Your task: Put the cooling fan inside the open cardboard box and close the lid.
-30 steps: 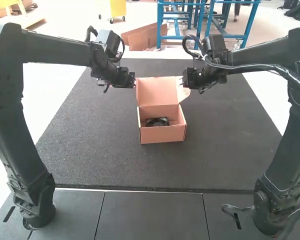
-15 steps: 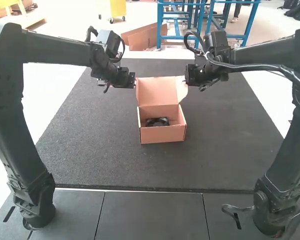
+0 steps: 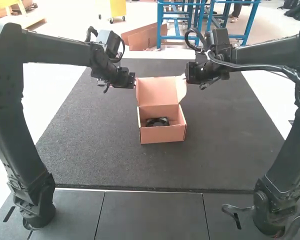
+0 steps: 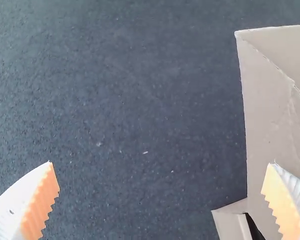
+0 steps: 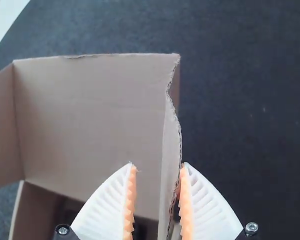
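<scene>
Left fingers (image 4: pixel 37 205) spread wide; right fingers (image 5: pixel 110 205) seemingly nearly together.

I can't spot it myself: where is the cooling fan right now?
In the high view, the cooling fan lies inside the open cardboard box, whose lid stands upright, in the middle of the black mat.

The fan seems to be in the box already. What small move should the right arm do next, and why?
Probably close the right gripper on the side flap of the lid: it sits between the open pads, the cooling fan lies in the box, and the lid is upright.
</scene>
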{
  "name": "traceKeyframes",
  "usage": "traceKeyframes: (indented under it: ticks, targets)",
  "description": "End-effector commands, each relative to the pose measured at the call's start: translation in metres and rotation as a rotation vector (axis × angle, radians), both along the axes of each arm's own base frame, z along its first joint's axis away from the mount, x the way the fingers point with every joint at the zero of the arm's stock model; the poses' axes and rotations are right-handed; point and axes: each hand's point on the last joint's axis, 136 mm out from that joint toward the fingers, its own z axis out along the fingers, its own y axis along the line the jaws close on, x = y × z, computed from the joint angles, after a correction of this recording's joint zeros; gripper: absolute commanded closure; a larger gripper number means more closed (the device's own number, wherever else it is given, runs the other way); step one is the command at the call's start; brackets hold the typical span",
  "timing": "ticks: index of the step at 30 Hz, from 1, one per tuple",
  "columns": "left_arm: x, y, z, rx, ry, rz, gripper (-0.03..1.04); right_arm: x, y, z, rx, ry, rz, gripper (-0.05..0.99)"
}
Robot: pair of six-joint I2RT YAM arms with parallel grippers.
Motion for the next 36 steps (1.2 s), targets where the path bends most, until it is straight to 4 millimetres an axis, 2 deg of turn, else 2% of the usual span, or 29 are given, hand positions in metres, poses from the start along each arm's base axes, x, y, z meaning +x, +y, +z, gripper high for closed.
traceKeyframes:
  ticks: [1,9,12,15,16,28,36]
  targets:
    - [0.003,-0.005,0.011,-0.016,-0.021,-0.003,0.05,-0.002,-0.002,0.009,0.012,-0.021,-0.009,0.7]
    - [0.004,-0.006,0.014,-0.018,-0.026,-0.007,0.05,-0.004,0.0,-0.003,0.006,0.002,-0.003,0.7]
    - [0.004,-0.005,0.014,-0.018,-0.025,-0.005,0.05,-0.003,0.001,-0.005,0.009,-0.002,-0.001,0.76]
    - [0.003,-0.006,0.015,-0.019,-0.025,-0.009,0.05,-0.001,0.002,-0.005,0.012,-0.009,-0.001,0.93]
    - [0.003,-0.006,0.015,-0.019,-0.025,-0.009,0.05,0.0,0.002,-0.005,0.012,-0.012,-0.003,0.96]
    - [0.004,-0.007,0.019,-0.024,-0.04,-0.014,0.05,-0.003,0.002,-0.012,0.005,0.004,0.001,0.96]
    - [0.005,-0.015,0.028,-0.043,-0.051,-0.032,0.05,-0.025,0.027,-0.021,-0.01,0.029,0.068,0.96]
